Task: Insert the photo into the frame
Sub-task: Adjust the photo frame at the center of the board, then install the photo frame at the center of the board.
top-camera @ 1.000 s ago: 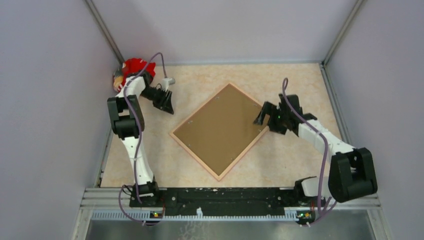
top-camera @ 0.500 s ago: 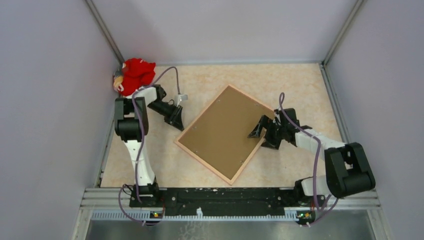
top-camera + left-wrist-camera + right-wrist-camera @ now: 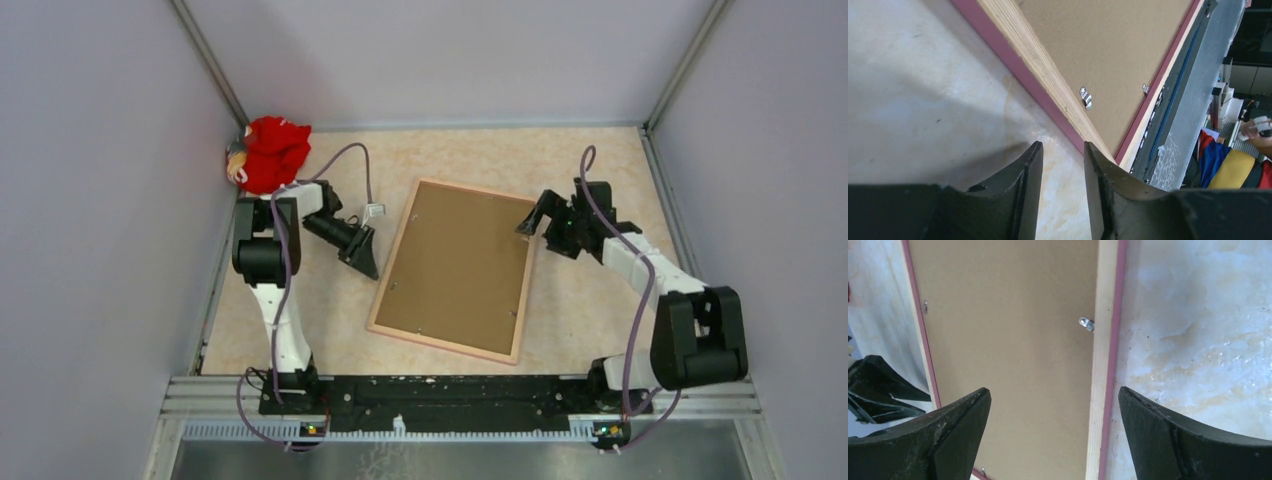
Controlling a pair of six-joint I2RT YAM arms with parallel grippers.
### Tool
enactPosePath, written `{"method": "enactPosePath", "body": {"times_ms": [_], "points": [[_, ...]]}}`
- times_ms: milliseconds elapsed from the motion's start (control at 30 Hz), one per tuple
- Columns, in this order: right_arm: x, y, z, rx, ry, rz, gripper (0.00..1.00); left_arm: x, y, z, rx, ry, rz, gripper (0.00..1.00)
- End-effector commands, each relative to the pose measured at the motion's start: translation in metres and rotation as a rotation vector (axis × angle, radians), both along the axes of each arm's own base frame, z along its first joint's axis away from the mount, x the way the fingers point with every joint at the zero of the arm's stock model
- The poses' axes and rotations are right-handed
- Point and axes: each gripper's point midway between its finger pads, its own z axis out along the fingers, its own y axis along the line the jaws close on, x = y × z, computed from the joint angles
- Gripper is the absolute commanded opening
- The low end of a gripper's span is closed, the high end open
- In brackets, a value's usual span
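Your frame (image 3: 394, 253) lies back-up, centre, backing (image 3: 455, 270) fitted; photo unseen, progress unclear; left tool (image 3: 366, 262) narrow, right tool (image 3: 532, 222) wide, both empty.

Frame (image 3: 457, 270) lies mid-desk, back up; left gripper (image 3: 367, 265) just beside its left edge; right gripper (image 3: 535, 214) over its far-right corner; plush toy (image 3: 270, 150) in the desk's far-left corner.

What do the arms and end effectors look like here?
The left arm and right arm have white links, bulky black joint housings and a purple-grey cable looping along each. The left end effector and right end effector are matte black, with two tapered fingers.
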Motion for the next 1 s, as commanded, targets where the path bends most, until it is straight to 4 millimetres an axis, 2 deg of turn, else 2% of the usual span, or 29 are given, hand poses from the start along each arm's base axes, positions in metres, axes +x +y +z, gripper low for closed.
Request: {"method": "enactPosePath", "body": {"times_ms": [0,100,200,300,467,567,700,967], "points": [[-0.002,0.009,0.048,-0.106,-0.161,0.015,0.99,0.018,-0.003,0.028,-0.117,-0.040,0.052,0.45],[-0.015,0.056,0.062,-0.060,-0.219,0.124,0.98,0.022,-0.009,0.036,-0.164,-0.034,0.066,0.53],[-0.033,0.114,0.067,0.002,-0.258,0.245,0.95,0.022,-0.015,0.033,-0.177,-0.009,0.074,0.54],[-0.054,0.169,0.063,0.063,-0.267,0.356,0.91,0.024,-0.018,0.019,-0.154,0.013,0.087,0.50],[-0.080,0.238,0.045,0.104,-0.256,0.498,0.88,0.030,-0.016,0.001,-0.098,0.019,0.107,0.39],[-0.091,0.266,0.031,0.131,-0.232,0.552,0.88,0.031,-0.015,-0.001,-0.086,0.013,0.111,0.34],[-0.099,0.294,0.024,0.168,-0.226,0.625,0.86,0.032,-0.013,-0.007,-0.062,0.016,0.119,0.30],[-0.104,0.333,0.011,0.191,-0.206,0.688,0.84,0.030,-0.012,-0.013,-0.048,0.022,0.125,0.28]]}}
